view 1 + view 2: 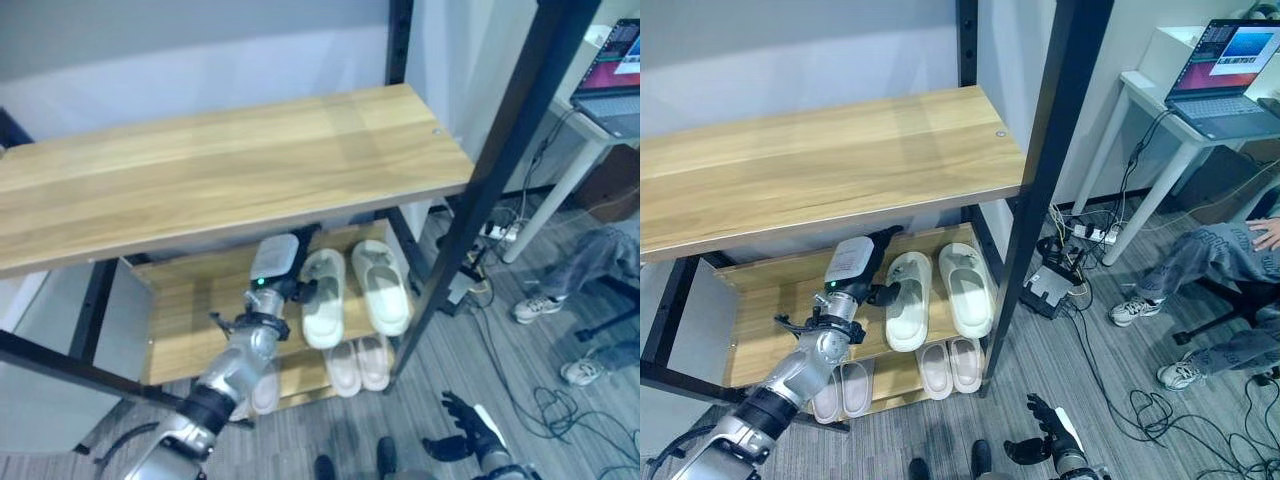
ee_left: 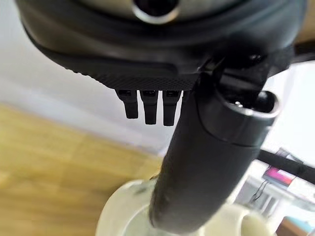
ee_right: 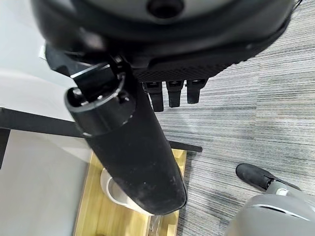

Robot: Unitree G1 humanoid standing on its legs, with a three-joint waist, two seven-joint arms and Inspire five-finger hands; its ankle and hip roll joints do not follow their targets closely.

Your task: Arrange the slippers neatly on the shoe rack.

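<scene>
A pair of pale slippers lies toes-back on the middle shelf [image 1: 190,300] of the shoe rack: the left slipper [image 1: 323,300] and the right slipper [image 1: 380,285], side by side. My left hand [image 1: 300,288] reaches in under the top shelf [image 1: 230,170], right beside the left slipper. Its thumb [image 2: 206,162] lies over that slipper's rim [image 2: 123,216], and its fingers [image 2: 147,105] stick out straight, holding nothing. A pinkish pair [image 1: 358,365] and another pale pair [image 1: 840,390] rest on the bottom shelf. My right hand [image 1: 470,425] hangs low over the floor, fingers relaxed.
A black rack post [image 1: 500,150] stands at the front right. Beyond it are cables and a power strip [image 1: 1090,235] on the grey floor, a white table with a laptop [image 1: 1225,75], and a seated person's legs and shoes [image 1: 1140,310].
</scene>
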